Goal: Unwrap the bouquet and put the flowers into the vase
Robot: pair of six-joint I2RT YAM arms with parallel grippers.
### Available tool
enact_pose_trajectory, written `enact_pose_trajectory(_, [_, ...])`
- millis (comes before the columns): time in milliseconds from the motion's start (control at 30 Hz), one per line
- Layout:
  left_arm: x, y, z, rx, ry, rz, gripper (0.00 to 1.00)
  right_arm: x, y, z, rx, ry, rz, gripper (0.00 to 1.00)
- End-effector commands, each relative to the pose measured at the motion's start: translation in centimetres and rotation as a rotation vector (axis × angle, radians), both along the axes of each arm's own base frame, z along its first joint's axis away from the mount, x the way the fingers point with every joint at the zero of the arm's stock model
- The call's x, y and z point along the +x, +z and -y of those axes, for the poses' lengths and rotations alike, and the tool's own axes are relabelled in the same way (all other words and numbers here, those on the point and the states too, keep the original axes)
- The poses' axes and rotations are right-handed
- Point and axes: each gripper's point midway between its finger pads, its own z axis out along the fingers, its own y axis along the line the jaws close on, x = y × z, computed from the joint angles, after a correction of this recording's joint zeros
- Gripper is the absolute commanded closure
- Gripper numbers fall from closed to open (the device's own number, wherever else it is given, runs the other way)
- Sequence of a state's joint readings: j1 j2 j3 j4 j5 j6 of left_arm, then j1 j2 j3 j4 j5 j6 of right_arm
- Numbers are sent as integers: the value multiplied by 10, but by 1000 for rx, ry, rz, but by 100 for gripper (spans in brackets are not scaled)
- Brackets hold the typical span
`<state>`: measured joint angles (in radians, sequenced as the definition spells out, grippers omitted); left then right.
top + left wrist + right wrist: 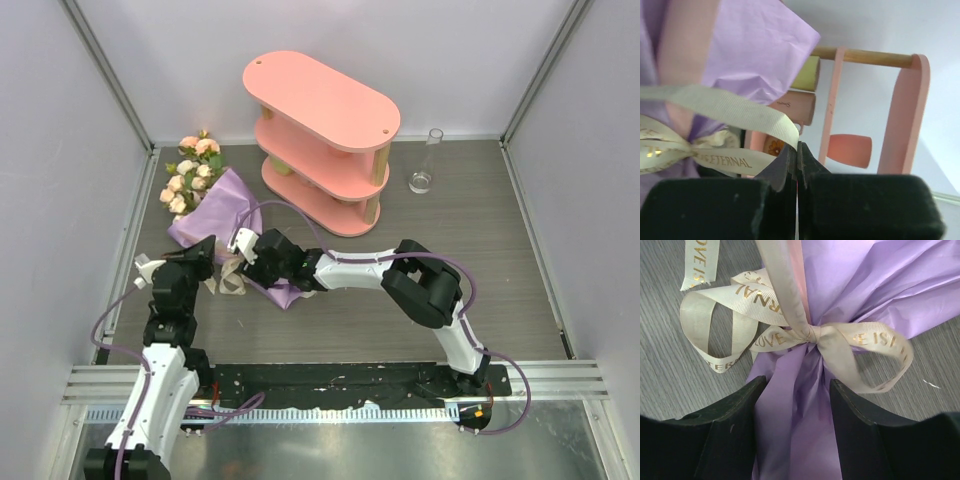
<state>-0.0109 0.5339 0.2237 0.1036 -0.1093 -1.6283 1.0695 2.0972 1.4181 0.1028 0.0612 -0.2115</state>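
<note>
The bouquet (218,208) lies on the table left of centre, a purple paper cone with pink and cream flowers (190,175) at its far end. A cream ribbon (812,335) with gold lettering is tied in a bow round the cone's narrow end. My left gripper (799,145) is shut, pinching one tail of the ribbon (730,107) at its fingertips. My right gripper (797,382) straddles the purple stem end just below the bow, its fingers (740,410) pressed against the paper. In the top view both grippers (205,258) (248,252) meet at the cone's near end. The clear vase (422,165) stands far right, apart.
A pink three-tier oval shelf (320,100) stands at the back centre, between the bouquet and the vase. White walls close the table on three sides. A loose ribbon loop and tail (700,325) lie on the grey table left of the bow.
</note>
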Motion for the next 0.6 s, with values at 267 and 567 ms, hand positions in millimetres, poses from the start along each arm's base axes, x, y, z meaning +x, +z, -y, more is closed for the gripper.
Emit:
enact_pose_trajectory(267, [-4, 190, 11, 187, -76, 365, 100, 10, 1, -4, -13, -20, 18, 41])
enact_pose_trajectory(567, [-21, 266, 9, 332, -53, 469, 100, 7, 5, -8, 11, -3, 8, 40])
